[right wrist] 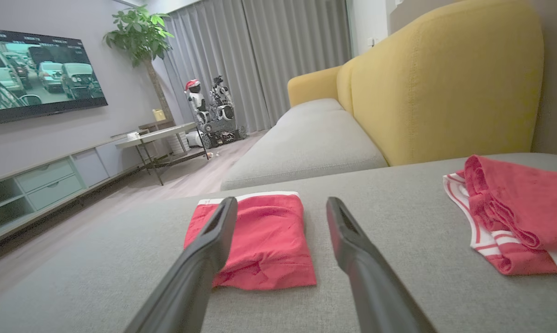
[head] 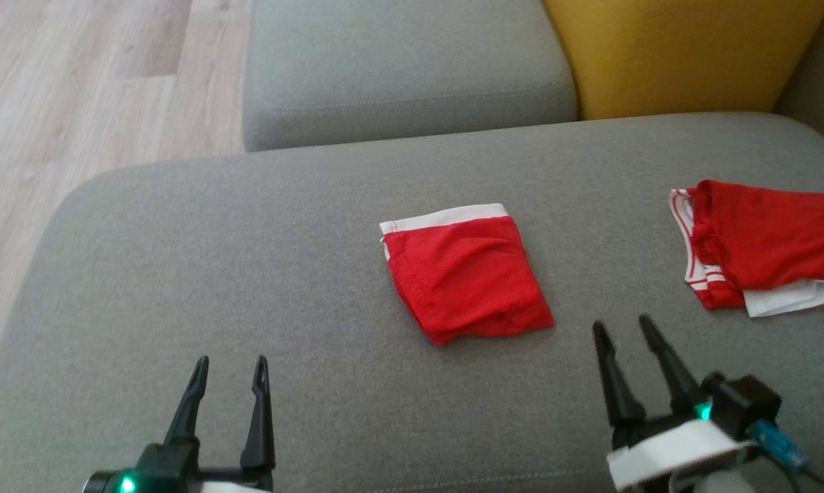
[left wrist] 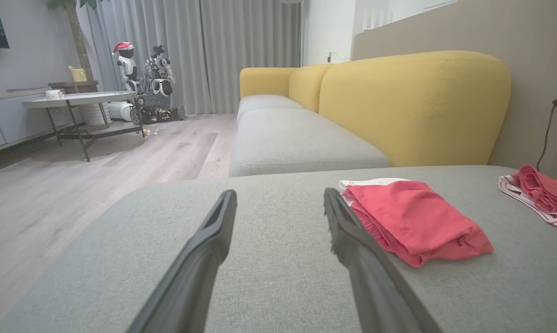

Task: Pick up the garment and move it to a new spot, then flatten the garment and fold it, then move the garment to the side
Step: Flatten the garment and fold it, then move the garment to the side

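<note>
On the grey sofa cushion, the folded red garment lies ahead of and between both hands, touching neither. Spread wide and empty are the left hand and, nearer it, the right hand.

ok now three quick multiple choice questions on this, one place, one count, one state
1. Where on the grey cushion does the folded red garment lie? A near left corner B middle C hanging off the far edge
2. How many red garments lie on it? A one B two C three
3. The right hand is: A shut on the garment B shut, empty C open, empty
1 B, it sits centrally. 2 B, a rumpled garment lies further right. 3 C, it stands spread, holding nothing.
</note>
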